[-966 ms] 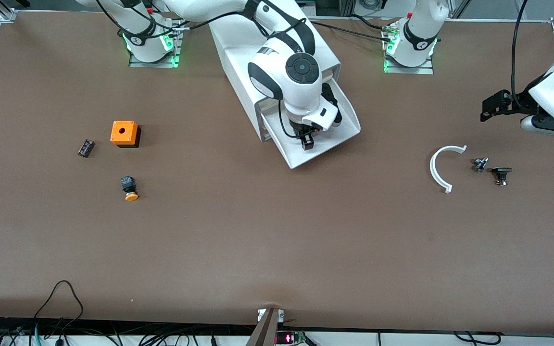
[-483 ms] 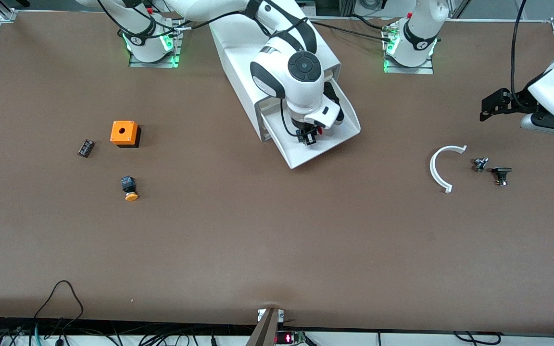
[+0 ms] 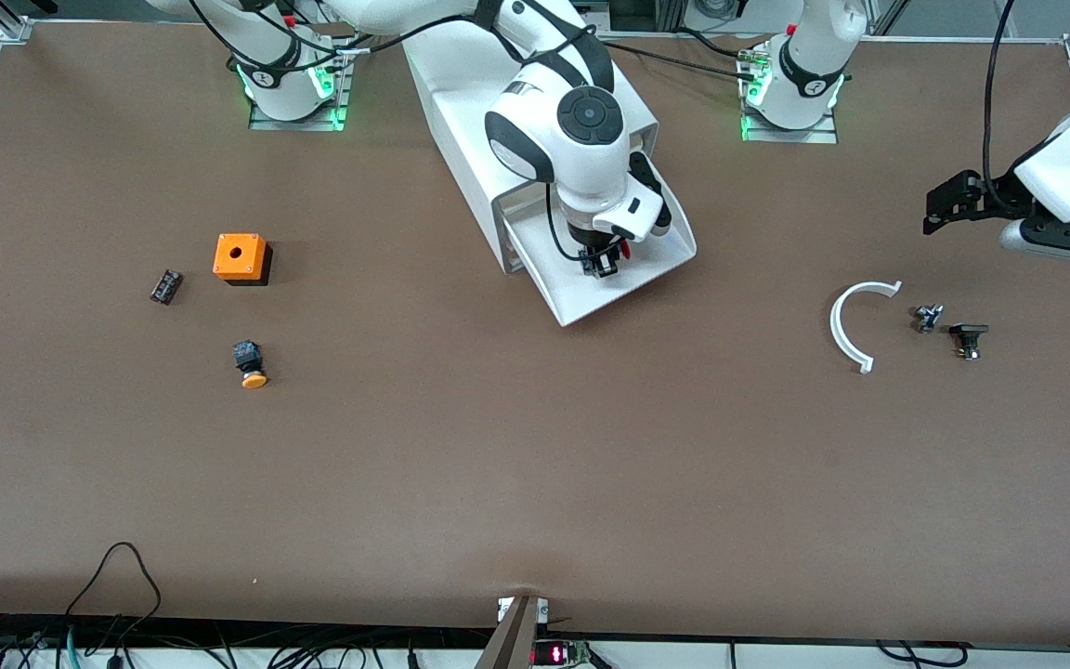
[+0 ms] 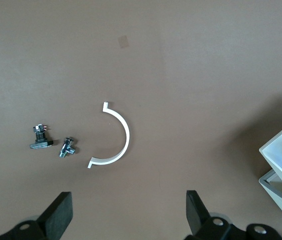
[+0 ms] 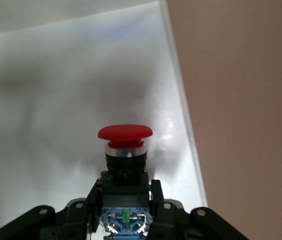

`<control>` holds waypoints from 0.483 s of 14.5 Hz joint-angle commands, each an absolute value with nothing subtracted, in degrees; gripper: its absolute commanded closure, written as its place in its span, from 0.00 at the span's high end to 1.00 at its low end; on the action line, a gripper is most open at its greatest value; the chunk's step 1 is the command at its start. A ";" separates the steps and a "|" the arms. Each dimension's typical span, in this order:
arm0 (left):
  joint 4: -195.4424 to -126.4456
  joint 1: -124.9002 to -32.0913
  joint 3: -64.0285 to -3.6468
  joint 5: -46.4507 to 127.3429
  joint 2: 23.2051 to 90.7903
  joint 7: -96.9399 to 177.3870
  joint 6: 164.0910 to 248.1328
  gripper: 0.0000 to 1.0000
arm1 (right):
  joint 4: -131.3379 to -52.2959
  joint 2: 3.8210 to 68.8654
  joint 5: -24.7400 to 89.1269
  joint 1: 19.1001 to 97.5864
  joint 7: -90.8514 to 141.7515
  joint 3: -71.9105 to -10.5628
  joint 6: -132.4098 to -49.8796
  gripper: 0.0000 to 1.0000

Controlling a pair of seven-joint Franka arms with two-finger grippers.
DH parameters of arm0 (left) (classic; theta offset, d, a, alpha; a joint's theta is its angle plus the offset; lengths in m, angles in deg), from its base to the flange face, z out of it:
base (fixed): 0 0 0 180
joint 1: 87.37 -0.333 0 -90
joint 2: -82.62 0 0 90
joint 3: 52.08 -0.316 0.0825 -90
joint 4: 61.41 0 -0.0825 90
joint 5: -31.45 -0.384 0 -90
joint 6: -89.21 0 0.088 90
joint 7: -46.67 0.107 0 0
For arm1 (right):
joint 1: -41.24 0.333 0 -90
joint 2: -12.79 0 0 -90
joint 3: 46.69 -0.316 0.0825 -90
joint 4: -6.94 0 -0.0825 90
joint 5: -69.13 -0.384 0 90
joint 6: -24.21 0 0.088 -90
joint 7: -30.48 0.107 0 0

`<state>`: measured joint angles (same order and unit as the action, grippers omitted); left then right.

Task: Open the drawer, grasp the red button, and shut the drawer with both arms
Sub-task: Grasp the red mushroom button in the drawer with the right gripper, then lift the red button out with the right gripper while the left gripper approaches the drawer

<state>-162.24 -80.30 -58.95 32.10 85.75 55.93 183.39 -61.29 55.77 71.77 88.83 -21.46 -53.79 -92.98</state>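
— What surrounds the open drawer (image 3: pixel 623 279)?

— An orange cube (image 3: pixel 240 256), a yellow-capped button (image 3: pixel 251 365) and a small black part (image 3: pixel 165 286) lie toward the right arm's end; a white arc (image 3: pixel 855 325) and two small fittings (image 4: pixel 53 145) lie toward the left arm's end, under the waiting left gripper (image 3: pixel 948 200), fingers (image 4: pixel 58 215) spread.

— And the red button (image 5: pixel 125 150)?

— Pinched by its dark body in the right gripper (image 3: pixel 602 262) over the drawer tray, its long axis across the fingers, cap pointing out to the side. The front view shows only a red sliver (image 3: pixel 625 249); the arm hides the rest.
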 commanded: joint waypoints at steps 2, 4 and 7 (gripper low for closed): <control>-160.11 -80.34 -58.84 30.58 84.55 55.20 181.94 1.00 | -61.61 52.44 70.80 87.83 -13.93 -53.54 -93.47 0.31; -159.58 -80.34 -58.84 30.58 84.20 55.29 181.94 1.00 | -61.61 51.64 70.80 87.65 -8.48 -51.97 -93.65 0.31; -157.83 -79.99 -58.58 30.40 82.71 55.46 181.59 1.00 | -63.53 49.71 70.71 85.90 -3.37 -49.24 -93.91 0.31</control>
<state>-161.32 -80.33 -58.92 32.10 85.19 55.93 183.39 -61.14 51.76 71.57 87.53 -6.62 -50.53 -93.47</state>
